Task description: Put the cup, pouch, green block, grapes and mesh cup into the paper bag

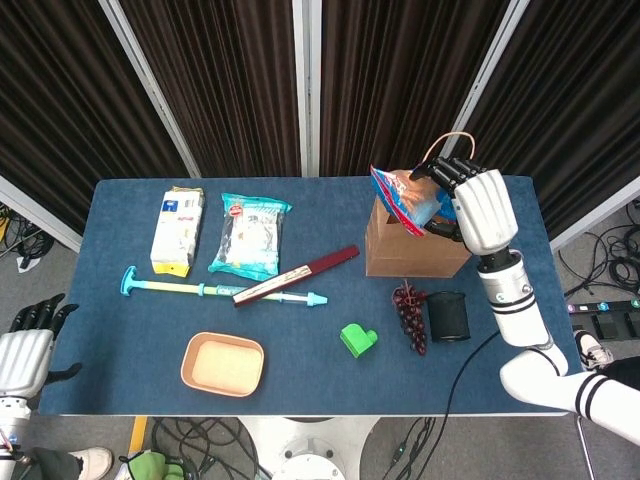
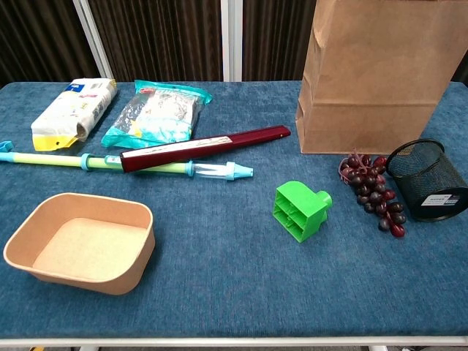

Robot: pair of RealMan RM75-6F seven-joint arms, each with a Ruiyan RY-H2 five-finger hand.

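Now my right hand (image 1: 478, 203) pinches the pouch (image 1: 405, 199) at upper right; I should centre it over the paper bag (image 1: 415, 245) before letting go.

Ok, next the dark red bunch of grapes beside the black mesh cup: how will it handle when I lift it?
The dark red bunch of grapes probably sags and swings, being loosely clustered. Single berries may roll or catch against the black mesh cup lying alongside.
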